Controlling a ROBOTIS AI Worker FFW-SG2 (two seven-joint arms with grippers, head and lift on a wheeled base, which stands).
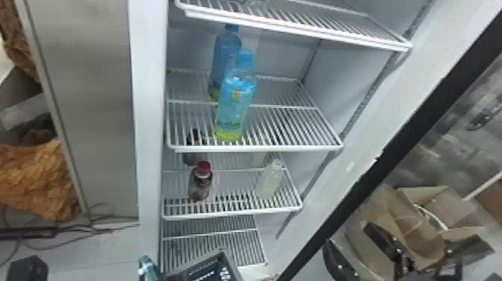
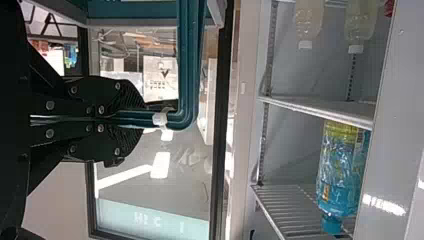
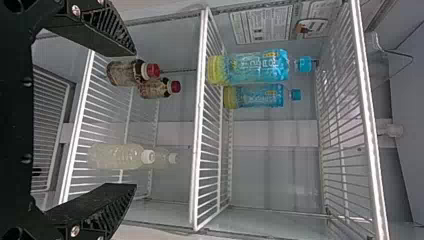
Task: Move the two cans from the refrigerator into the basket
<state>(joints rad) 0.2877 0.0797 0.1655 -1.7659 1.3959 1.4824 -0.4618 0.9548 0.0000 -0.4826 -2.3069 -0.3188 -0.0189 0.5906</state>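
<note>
In the head view my right gripper (image 1: 347,234) is at the lower right, in front of the open door; in the right wrist view the right gripper (image 3: 135,120) is open, nothing between its fingers, facing the shelves. On a lower shelf stand two red-capped dark bottles (image 1: 201,185) (image 3: 122,73) and two white-capped pale bottles (image 1: 269,183) (image 3: 116,156). Two blue bottles (image 1: 235,101) (image 3: 250,67) stand one shelf higher. The dark basket (image 1: 231,263) is at the bottom edge. In the left wrist view my left gripper (image 2: 131,119) is shut on the basket's teal handle (image 2: 189,65).
White wire shelves (image 1: 257,148) span the refrigerator, with another shelf (image 1: 298,28) above the blue bottles. The door's black frame (image 1: 388,149) slants along the right. A steel panel (image 1: 97,104) stands left of the refrigerator, with cables (image 1: 89,228) on the floor.
</note>
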